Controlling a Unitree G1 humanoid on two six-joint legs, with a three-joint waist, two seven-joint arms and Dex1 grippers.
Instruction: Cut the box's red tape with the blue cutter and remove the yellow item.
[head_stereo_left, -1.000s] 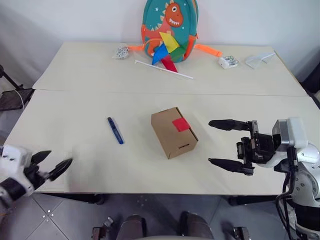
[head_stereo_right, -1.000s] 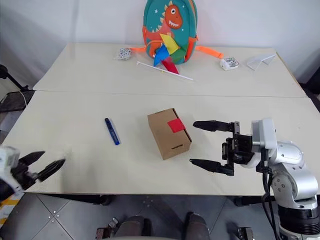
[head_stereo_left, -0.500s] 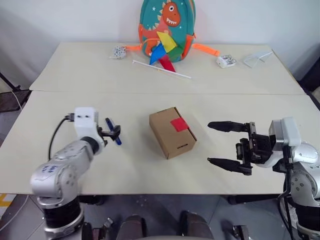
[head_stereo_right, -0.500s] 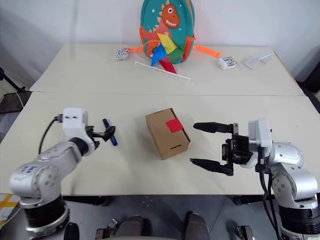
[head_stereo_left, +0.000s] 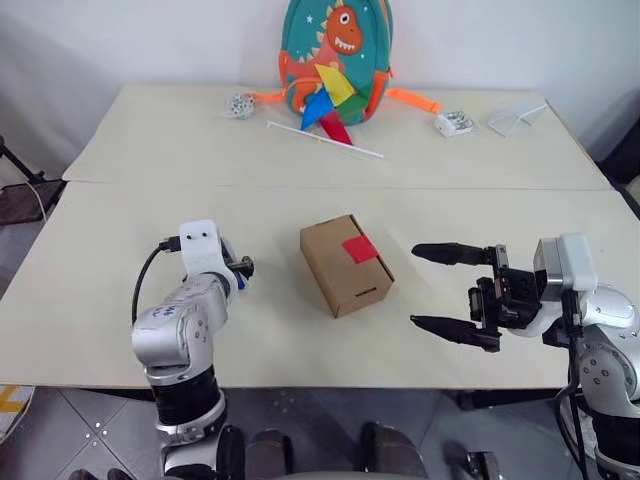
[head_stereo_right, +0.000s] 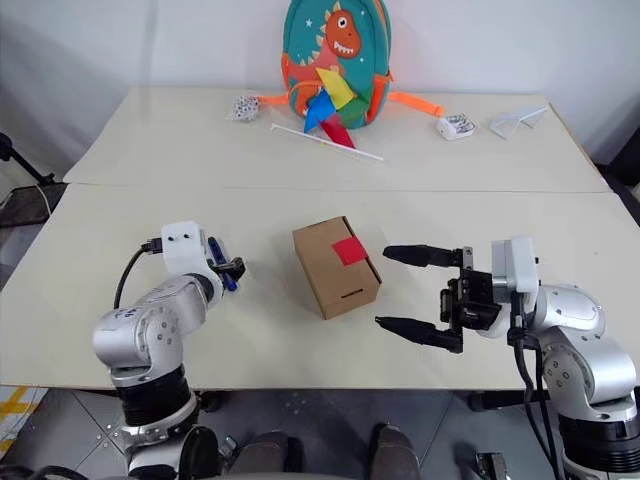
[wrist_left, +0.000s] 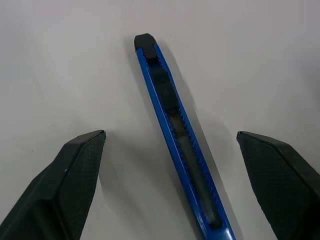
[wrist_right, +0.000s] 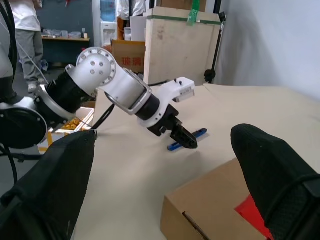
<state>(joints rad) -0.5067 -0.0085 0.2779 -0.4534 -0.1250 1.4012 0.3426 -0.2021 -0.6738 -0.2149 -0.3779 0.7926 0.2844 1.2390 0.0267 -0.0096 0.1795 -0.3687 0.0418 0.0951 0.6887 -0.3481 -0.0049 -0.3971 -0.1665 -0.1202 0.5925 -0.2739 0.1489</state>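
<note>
Straddling the blue cutter (wrist_left: 176, 135), the left claw (wrist_left: 170, 190) has its two black fingers spread wide, one on each side of the slim blue body; neither fingertip touches it. Cutter lies flat on the counter (head_stereo_left: 120, 290), black cap end pointing away from the wrist. From the head views the left claw sits left of the box (head_stereo_left: 345, 264), tilted down toward the counter, with the cutter mostly hidden under it.

Box: brown cardboard, resting near the middle of the front counter, flap closed, slot cut-out on its near side face. Red tape (head_stereo_left: 359, 249) is a small square stuck across the flap seam on top, intact. Yellow item cannot be seen.

Right claw (head_stereo_left: 448, 291) hovers just right of the box, fingers wide apart, one above the other, pointing toward the box, holding nothing, clear of the cardboard.

Back of the counter: dinosaur backpack (head_stereo_left: 336, 50) standing against the wall, a colourful pinwheel (head_stereo_left: 330, 102) leaning in front of it with its white stick lying on the counter, a small spotted object (head_stereo_left: 237, 104) to its left, a small white gadget (head_stereo_left: 453, 122) and a folded clear-white piece (head_stereo_left: 517, 117) to its right.
</note>
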